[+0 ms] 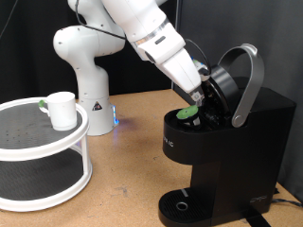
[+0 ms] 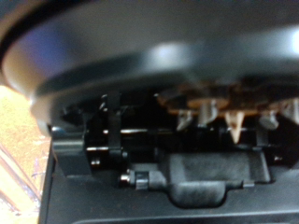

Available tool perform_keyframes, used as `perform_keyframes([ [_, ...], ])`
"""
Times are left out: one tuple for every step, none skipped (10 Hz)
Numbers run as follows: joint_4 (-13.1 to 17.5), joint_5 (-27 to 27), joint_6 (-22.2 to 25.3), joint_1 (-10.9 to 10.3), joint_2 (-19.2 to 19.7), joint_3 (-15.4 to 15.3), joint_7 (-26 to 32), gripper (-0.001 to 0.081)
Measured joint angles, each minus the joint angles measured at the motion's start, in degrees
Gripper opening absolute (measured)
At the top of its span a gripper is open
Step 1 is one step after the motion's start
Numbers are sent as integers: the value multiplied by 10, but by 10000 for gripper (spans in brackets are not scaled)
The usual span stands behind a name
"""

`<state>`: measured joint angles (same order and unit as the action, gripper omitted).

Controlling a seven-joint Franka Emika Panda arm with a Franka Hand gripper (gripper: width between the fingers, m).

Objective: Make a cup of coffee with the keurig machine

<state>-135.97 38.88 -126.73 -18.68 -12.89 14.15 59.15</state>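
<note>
The keurig machine (image 1: 232, 142) stands at the exterior view's right, black, with its grey arched lid handle (image 1: 248, 80) raised and the lid open. My gripper (image 1: 197, 96) reaches down into the open pod chamber. A small green-topped pod (image 1: 189, 111) sits tilted at the chamber mouth, right under the fingertips; whether the fingers grip it does not show. The white cup (image 1: 62, 110) stands far to the left on a round white rack (image 1: 38, 144). The wrist view is a blurred close-up of the machine's black inside (image 2: 187, 177) under the lid (image 2: 140, 47); no fingers show there.
The cup on the rack's top tier has a small green handle. The arm's white base (image 1: 90, 80) stands behind the rack. The machine's round drip base (image 1: 180, 203) holds nothing. Brown tabletop (image 1: 133, 161) lies between rack and machine.
</note>
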Motion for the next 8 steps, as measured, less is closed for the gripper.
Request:
perform_keyframes([
  [-3,-1,-5,0,0,-1,-1,803],
  [-6,-1,-13,0,2,-2,-2,803],
  [-8,-1,-18,0,6,-3,-2,803],
  [-9,-1,-21,0,9,-4,-2,803],
  [-10,-1,-23,0,12,-5,-2,803],
  [-12,0,-24,-1,13,-6,-2,803],
  [-14,5,-25,-2,14,-7,1,803],
  [-14,18,-25,-4,15,-7,11,803],
])
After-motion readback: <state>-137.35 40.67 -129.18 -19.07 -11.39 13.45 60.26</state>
